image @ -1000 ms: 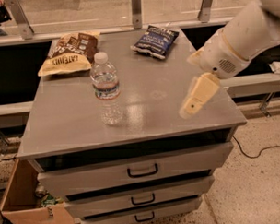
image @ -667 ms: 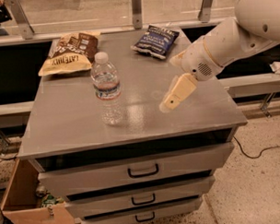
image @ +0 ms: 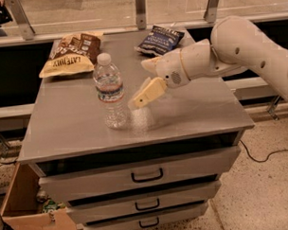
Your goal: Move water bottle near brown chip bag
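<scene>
— Grey metal cabinet top (image: pixel 191 110), with three drawers (image: pixel 146 176) stacked under it and speckled floor around it. Do we log this as the work surface?

— Agreed. We note the water bottle (image: pixel 110 89) standing upright on it, left of centre. Its white cap is on and the label band runs round its middle.

— Where do we put the brown chip bag (image: pixel 71 54)?

— It lies flat at the back left corner of the top. The bottle stands in front of it, nearer the front edge. We see bare metal between the two, so there is no contact.

— Anything else on the top?

— A dark blue chip bag (image: pixel 159 39) lies flat at the back, right of the middle and well apart from the brown one.

— And the gripper (image: pixel 138 85)?

— It hangs above the top, just right of the bottle at about the level of the label. It reaches in from the right on the white arm (image: pixel 255 46). We record its two tan fingers (image: pixel 148 90) as spread, with nothing between them. The lower fingertip comes close to the bottle's side. It does not touch.

— What do we note off the cabinet?

— An open cardboard box (image: pixel 24 211) sits on the floor at lower left, beside the drawers. A black cable (image: pixel 264 157) trails across the floor on the right. Behind the cabinet we see a rail with metal posts (image: pixel 140 10).
</scene>
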You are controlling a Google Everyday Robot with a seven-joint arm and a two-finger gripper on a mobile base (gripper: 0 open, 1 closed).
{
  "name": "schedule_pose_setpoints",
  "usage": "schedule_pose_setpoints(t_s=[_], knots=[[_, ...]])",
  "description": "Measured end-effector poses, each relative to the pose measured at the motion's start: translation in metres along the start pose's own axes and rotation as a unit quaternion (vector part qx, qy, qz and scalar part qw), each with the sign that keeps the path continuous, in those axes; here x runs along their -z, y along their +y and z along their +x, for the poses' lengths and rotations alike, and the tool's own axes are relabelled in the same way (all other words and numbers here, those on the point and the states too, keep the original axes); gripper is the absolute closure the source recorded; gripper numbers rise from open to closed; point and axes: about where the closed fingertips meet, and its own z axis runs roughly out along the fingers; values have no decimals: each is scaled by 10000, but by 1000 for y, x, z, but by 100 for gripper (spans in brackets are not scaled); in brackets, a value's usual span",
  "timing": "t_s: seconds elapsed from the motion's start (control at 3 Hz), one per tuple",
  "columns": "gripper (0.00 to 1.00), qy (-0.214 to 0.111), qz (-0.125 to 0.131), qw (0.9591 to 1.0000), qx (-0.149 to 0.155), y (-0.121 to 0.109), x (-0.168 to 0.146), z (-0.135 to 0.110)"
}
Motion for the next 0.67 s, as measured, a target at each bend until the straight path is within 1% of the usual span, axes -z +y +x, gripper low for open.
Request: schedule_pose_setpoints(t_s=[0.33,0.67], knots=[[0,-703,-426,9966,98,25,-34,-38],[0,-703,-426,9966,98,25,-34,-38]])
